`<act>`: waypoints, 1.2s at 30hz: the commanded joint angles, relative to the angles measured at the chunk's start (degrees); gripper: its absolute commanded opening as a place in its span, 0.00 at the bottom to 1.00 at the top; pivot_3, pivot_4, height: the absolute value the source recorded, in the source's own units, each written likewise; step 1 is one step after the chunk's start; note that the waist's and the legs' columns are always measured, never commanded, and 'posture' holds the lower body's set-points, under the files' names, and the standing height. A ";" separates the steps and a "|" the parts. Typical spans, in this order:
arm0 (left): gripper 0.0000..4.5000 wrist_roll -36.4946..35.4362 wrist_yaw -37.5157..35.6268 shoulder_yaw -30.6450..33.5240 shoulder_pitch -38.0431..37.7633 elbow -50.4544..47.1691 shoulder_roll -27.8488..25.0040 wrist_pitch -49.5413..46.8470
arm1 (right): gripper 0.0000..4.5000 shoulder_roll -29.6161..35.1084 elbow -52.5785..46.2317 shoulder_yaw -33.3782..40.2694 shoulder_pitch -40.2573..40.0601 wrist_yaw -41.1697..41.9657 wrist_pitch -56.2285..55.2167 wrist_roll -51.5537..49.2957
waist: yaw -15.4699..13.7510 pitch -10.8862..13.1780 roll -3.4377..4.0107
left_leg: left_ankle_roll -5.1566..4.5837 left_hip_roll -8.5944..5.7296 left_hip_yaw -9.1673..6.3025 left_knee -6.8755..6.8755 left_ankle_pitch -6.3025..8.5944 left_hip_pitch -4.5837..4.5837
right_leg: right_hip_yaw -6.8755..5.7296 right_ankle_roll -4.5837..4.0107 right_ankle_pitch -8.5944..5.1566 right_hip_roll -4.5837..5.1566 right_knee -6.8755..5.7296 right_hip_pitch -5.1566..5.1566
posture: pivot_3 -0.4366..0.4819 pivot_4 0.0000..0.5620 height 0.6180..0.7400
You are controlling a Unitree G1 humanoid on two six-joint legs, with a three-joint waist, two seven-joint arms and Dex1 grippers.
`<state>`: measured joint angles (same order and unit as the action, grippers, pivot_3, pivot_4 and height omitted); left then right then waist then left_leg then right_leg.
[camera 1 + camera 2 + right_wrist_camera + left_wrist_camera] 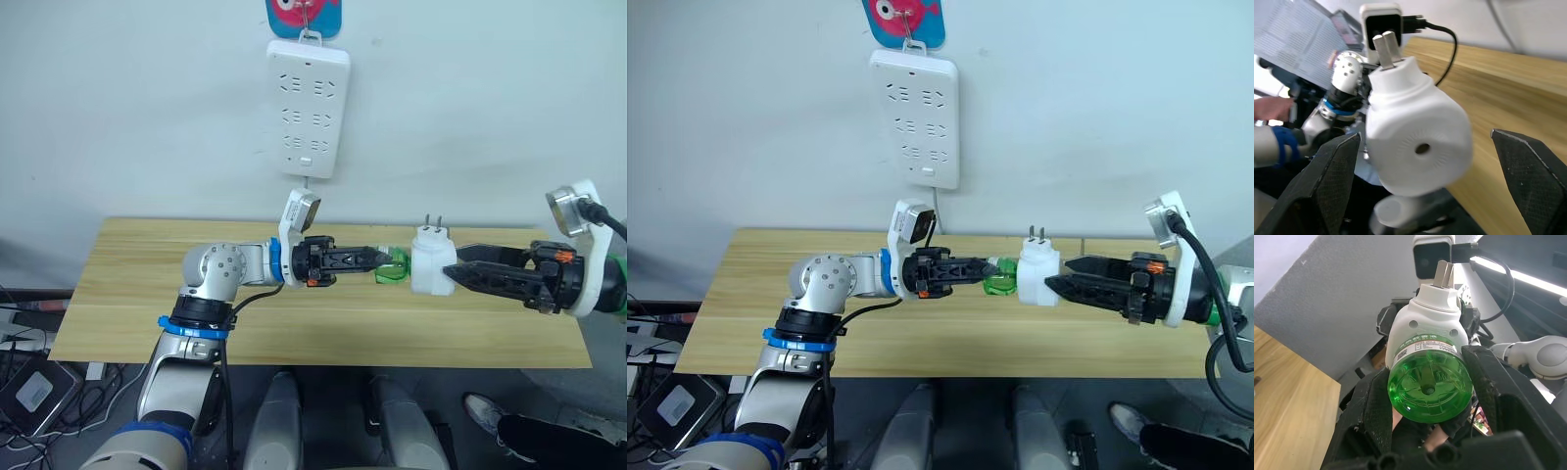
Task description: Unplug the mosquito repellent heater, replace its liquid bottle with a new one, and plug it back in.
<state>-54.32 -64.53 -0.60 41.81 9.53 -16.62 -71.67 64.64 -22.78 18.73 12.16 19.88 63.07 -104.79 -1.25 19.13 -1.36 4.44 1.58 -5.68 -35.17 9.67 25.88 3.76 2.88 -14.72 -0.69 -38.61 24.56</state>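
My left tool [377,259] is clamped on the green liquid bottle [394,266] screwed into the mosquito repellent heater [431,262]; my right tool [460,276] stands apart beside it, above the table [137,274].

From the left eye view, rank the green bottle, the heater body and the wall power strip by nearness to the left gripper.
1. green bottle: between the left gripper fingers.
2. mosquito repellent heater: just beyond the bottle, toward the right gripper.
3. power strip: up on the wall, farthest.
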 commanded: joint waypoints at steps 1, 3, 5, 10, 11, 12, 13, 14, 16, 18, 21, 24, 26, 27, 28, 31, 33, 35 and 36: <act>0.50 -2.68 -0.57 1.03 0.05 -2.31 0.11 -1.23 | 0.99 0.43 -0.96 -0.53 0.45 -0.73 -0.98 -5.02 | -0.01 0.00 0.00 | 0.00 0.00 0.00 0.00 0.00 0.00 | 0.00 0.00 0.00 0.00 0.00 0.00 | 0.61 0.56 1.00; 0.50 -3.04 -0.50 1.06 -0.18 -2.54 -0.08 -1.69 | 0.99 0.70 -1.01 -1.18 0.56 -1.54 -1.41 -6.96 | 0.00 0.00 0.00 | 0.00 0.00 0.00 -0.01 0.00 0.00 | 0.00 0.00 0.00 0.00 -0.01 0.00 | 0.62 0.56 1.00; 0.50 -3.23 -0.44 1.03 -0.29 -2.64 -0.17 -1.91 | 0.99 0.86 -1.36 -1.83 0.84 -1.96 -1.66 -7.94 | 0.00 0.00 0.00 | 0.00 0.00 0.00 -0.01 0.00 -0.01 | 0.00 0.00 0.00 0.00 -0.01 0.00 | 0.62 0.56 1.00; 0.50 -3.73 -0.35 1.06 -0.67 -3.08 -0.29 -2.44 | 0.99 0.09 -2.33 -2.78 1.30 -2.75 -2.95 -8.21 | 0.00 0.00 0.00 | 0.00 0.00 -0.01 -0.01 0.00 -0.01 | -0.01 0.00 0.00 0.00 -0.02 0.00 | 0.62 0.55 1.00; 0.50 -3.76 -0.29 1.01 -0.74 -3.10 -0.24 -2.42 | 0.95 -0.07 -2.41 -2.91 1.32 -2.88 -3.23 -8.21 | -0.01 0.00 0.00 | 0.00 0.00 -0.01 -0.01 0.00 -0.01 | -0.01 0.00 0.00 0.00 -0.01 0.00 | 0.62 0.55 1.00; 0.50 -3.81 -0.24 0.99 -0.82 -3.17 -0.25 -2.42 | 0.91 -0.20 -2.53 -3.01 1.29 -3.00 -3.51 -8.21 | -0.01 0.00 0.00 | 0.00 0.00 -0.01 -0.01 0.00 -0.01 | -0.02 0.00 0.00 0.00 -0.01 0.00 | 0.62 0.55 1.00; 0.50 -3.86 -0.21 0.97 -0.92 -3.24 -0.24 -2.38 | 0.88 -0.26 -2.70 -3.15 1.32 -2.90 -3.66 -8.21 | -0.01 0.00 0.00 | 0.00 0.01 -0.01 -0.01 0.00 -0.01 | -0.02 0.00 0.00 0.00 -0.01 0.00 | 0.62 0.55 1.00; 0.50 -3.92 -0.14 0.98 -0.99 -3.29 -0.22 -2.37 | 0.80 -0.37 -2.80 -3.27 1.37 -2.80 -3.80 -8.21 | -0.01 0.00 0.00 | 0.00 0.00 -0.01 -0.01 0.00 -0.01 | -0.01 0.00 0.00 0.00 -0.01 0.00 | 0.62 0.55 1.00; 0.50 -4.24 0.26 1.23 -1.04 -3.23 -0.07 -2.60 | 0.70 -0.75 -2.98 -3.50 1.43 -2.44 -4.03 -8.21 | -0.01 0.00 0.00 | 0.00 0.01 -0.01 -0.01 0.00 -0.01 | -0.02 0.00 0.00 0.00 -0.02 0.00 | 0.62 0.55 1.00; 0.50 -4.40 0.44 1.17 -1.13 -3.34 -0.06 -2.59 | 0.70 -0.80 -3.49 -3.58 1.42 -2.06 -4.07 -8.21 | -0.03 0.00 0.00 | 0.00 0.01 -0.02 -0.01 0.00 -0.01 | -0.03 0.00 0.00 0.00 -0.03 0.00 | 0.62 0.55 1.00; 0.50 -4.49 0.63 1.15 -1.33 -3.45 -0.05 -2.53 | 0.70 -0.73 -3.92 -3.50 1.10 -1.84 -4.06 -8.21 | -0.04 0.00 0.00 | 0.00 0.01 -0.01 -0.01 0.00 -0.01 | -0.02 0.00 0.00 0.00 -0.02 0.00 | 0.62 0.54 1.00; 0.71 -4.72 0.58 1.32 -1.22 -3.09 -0.22 -3.03 | 0.70 -0.64 -3.59 -3.22 0.83 -2.17 -4.18 -8.21 | -0.05 0.00 0.00 | 0.00 0.01 -0.03 -0.01 0.00 -0.01 | -0.03 0.00 0.00 0.00 -0.03 0.00 | 0.62 0.54 1.00; 0.84 -4.81 0.63 1.70 -0.82 -2.54 -0.41 -3.17 | 0.70 -0.39 -3.30 -3.01 0.62 -2.63 -4.25 -8.21 | -0.04 0.00 0.00 | 0.00 0.01 -0.03 -0.01 0.00 -0.01 | -0.03 0.00 0.00 0.00 -0.03 0.00 | 0.62 0.54 1.00; 0.91 -4.50 0.64 1.98 -0.40 -2.00 -0.67 -2.75 | 0.70 -0.36 -3.04 -2.81 0.36 -2.98 -4.35 -8.21 | -0.04 0.00 0.00 | 0.00 0.01 -0.02 -0.01 0.00 -0.01 | -0.03 0.00 0.00 0.00 -0.04 0.00 | 0.62 0.54 1.00; 0.98 -3.99 0.58 2.29 0.17 -1.26 -1.02 -2.06 | 0.70 -0.20 -2.81 -2.59 0.02 -3.42 -4.39 -8.21 | -0.06 0.00 0.00 | 0.00 0.01 -0.03 -0.01 0.00 -0.01 | -0.03 0.00 0.00 0.00 -0.04 0.00 | 0.62 0.54 1.00; 1.00 -1.51 -1.21 2.52 2.43 1.00 -3.37 1.70 | 0.70 0.24 -1.50 -1.64 -1.97 -5.54 -4.56 -8.21 | -0.08 0.00 0.00 | 0.00 0.01 -0.04 -0.03 -0.01 -0.02 | -0.04 0.00 0.00 0.00 -0.09 0.00 | 0.62 0.54 1.00; 1.00 1.44 -4.20 1.20 3.83 1.24 -5.71 6.35 | 0.70 0.74 -0.21 -1.67 -3.02 -8.11 -4.95 -8.20 | -0.03 0.00 0.00 | 0.00 0.01 -0.03 -0.03 -0.01 -0.04 | -0.03 -0.01 0.00 -0.01 -0.10 0.00 | 0.62 0.54 1.00; 1.00 7.88 -8.63 -2.57 4.02 -0.93 -8.82 15.88 | 0.70 0.69 1.15 -2.10 -3.44 -11.87 -5.88 -8.20 | -0.01 0.00 0.00 | 0.00 0.01 0.01 -0.03 -0.01 -0.04 | 0.00 -0.01 0.00 0.00 -0.11 0.00 | 0.63 0.54 1.00; 1.00 11.51 -11.16 -4.81 3.40 -2.35 -10.34 21.42 | 0.70 0.16 1.97 -2.39 -3.30 -13.29 -6.07 -8.20 | -0.02 0.00 0.00 | 0.00 0.01 0.02 -0.02 -0.01 -0.05 | 0.01 -0.01 0.00 0.00 -0.10 0.00 | 0.63 0.55 1.00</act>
<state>-47.79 -71.19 -2.28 45.65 10.54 -25.64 -58.54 64.77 -21.22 14.70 8.64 8.87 58.56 -111.54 -1.27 19.12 -1.35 4.44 1.60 -5.65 -35.17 9.66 25.83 3.78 2.87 -14.72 -0.70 -38.69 24.56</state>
